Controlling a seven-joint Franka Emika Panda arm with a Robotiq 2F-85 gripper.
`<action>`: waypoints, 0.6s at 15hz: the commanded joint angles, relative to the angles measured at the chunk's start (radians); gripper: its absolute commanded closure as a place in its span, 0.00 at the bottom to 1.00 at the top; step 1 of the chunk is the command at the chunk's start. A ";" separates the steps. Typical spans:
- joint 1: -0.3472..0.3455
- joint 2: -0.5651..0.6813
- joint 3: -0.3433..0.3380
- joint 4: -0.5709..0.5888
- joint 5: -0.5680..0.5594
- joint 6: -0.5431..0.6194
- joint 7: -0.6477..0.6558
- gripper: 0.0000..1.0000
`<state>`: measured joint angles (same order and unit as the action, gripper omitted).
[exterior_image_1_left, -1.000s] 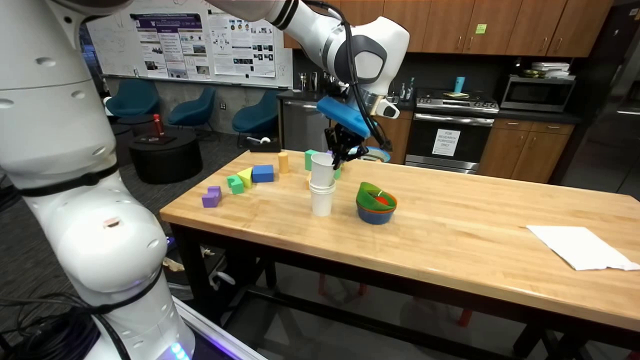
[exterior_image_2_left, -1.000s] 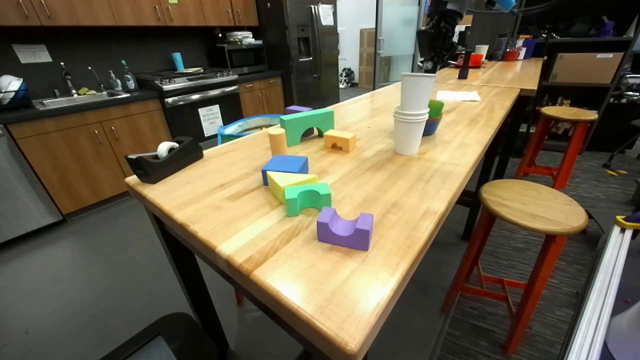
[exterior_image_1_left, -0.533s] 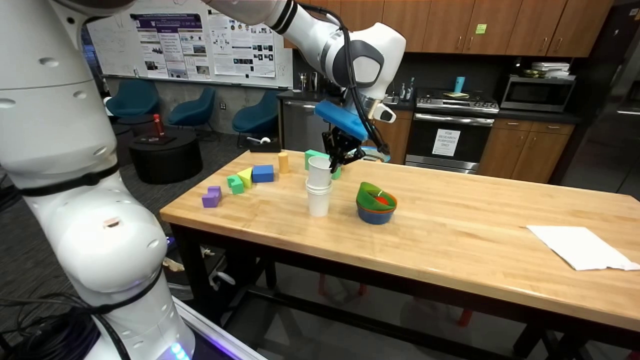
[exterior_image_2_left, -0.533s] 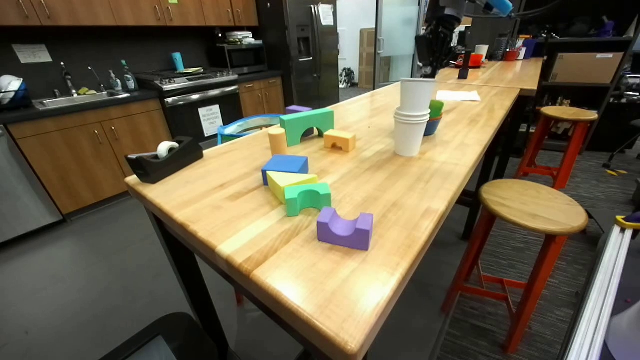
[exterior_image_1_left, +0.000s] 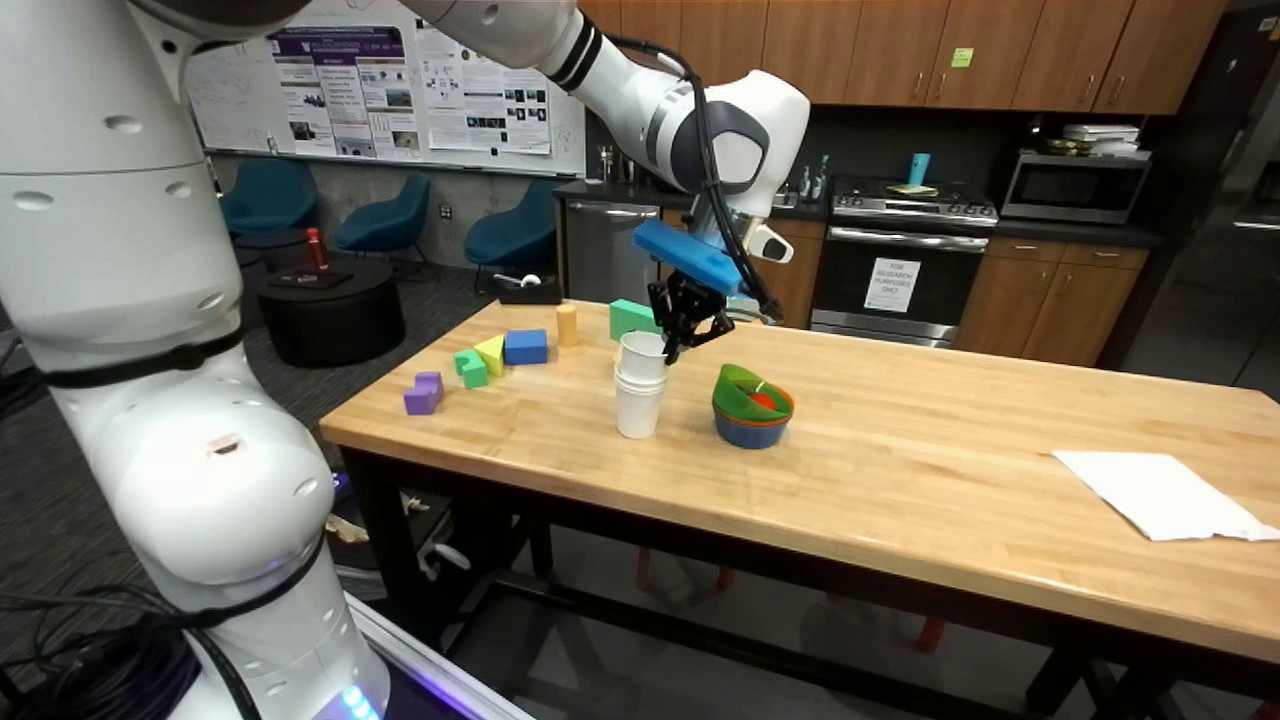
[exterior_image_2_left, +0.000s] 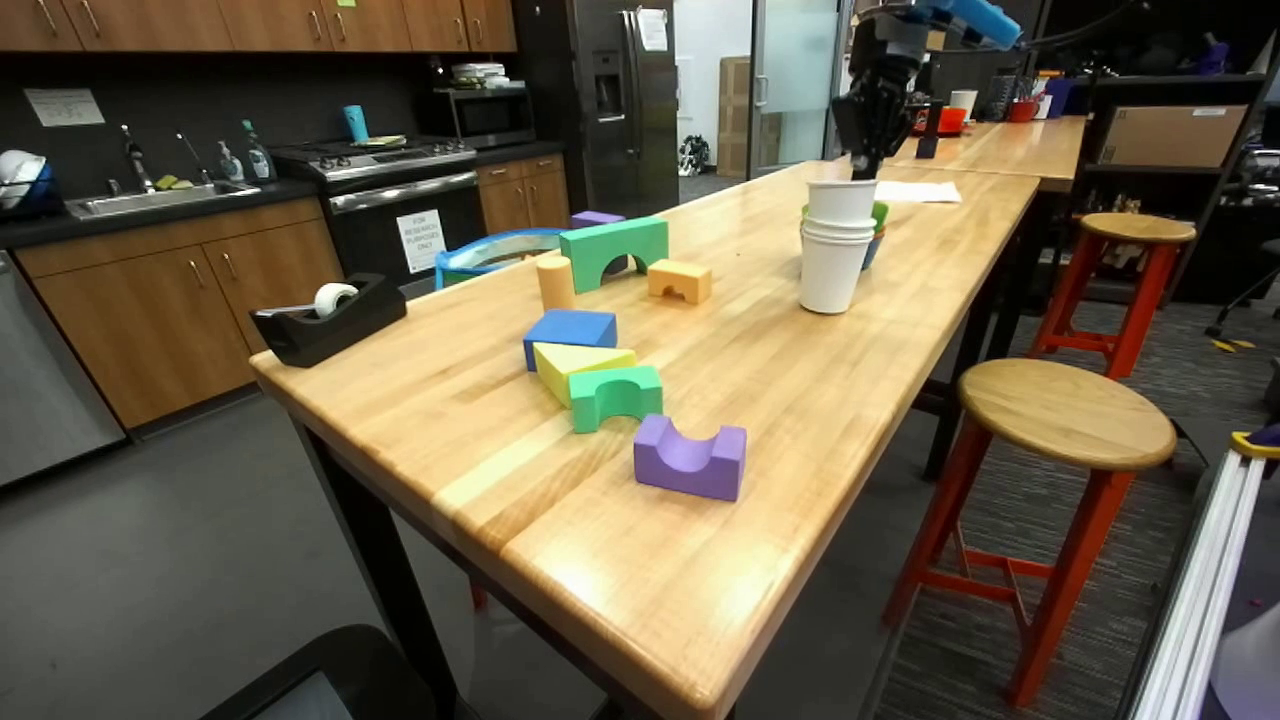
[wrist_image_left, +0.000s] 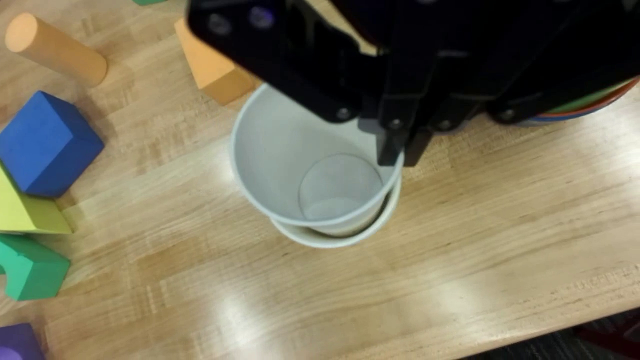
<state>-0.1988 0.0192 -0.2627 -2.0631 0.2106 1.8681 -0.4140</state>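
Nearly closed, the gripper (wrist_image_left: 403, 159) is pinching the rim of the upper white cup (wrist_image_left: 300, 165); one finger is reaching inside and the other is pressing from outside, the thin wall running between them. That cup is sitting partly within the lower white cups (exterior_image_2_left: 832, 270), lying off-centre in the wrist view and leaving a dark crescent along one side of the rim below. Compared with half a second ago, gripper and cup are riding lower, less of the cup's wall is showing above the rims beneath, and the lower cups are standing slightly nearer the long edge. They are resting on the tabletop (exterior_image_1_left: 900, 450), a strip of wood lying between them and that edge. A narrow gap is separating them from the nested bowls (exterior_image_1_left: 750, 433) in an exterior view, and past these a broad stretch of wood is running to the white sheet (exterior_image_1_left: 1160, 490). An orange arch block (exterior_image_2_left: 680, 270), a green arch (exterior_image_2_left: 620, 240), an orange cylinder (exterior_image_2_left: 555, 283), a blue block (exterior_image_2_left: 572, 330), a yellow wedge (exterior_image_2_left: 580, 358) and a purple block (exterior_image_2_left: 690, 478) are trailing toward the tabletop's end, and a tape dispenser (exterior_image_2_left: 335, 330) is sitting by the corner.
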 joint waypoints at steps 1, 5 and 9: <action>-0.016 0.017 0.012 0.001 -0.030 0.014 0.022 0.71; -0.021 0.025 0.013 0.002 -0.031 0.013 0.025 0.54; -0.024 0.020 0.013 0.006 -0.022 0.001 0.019 0.27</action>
<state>-0.2076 0.0485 -0.2627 -2.0630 0.1941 1.8787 -0.4041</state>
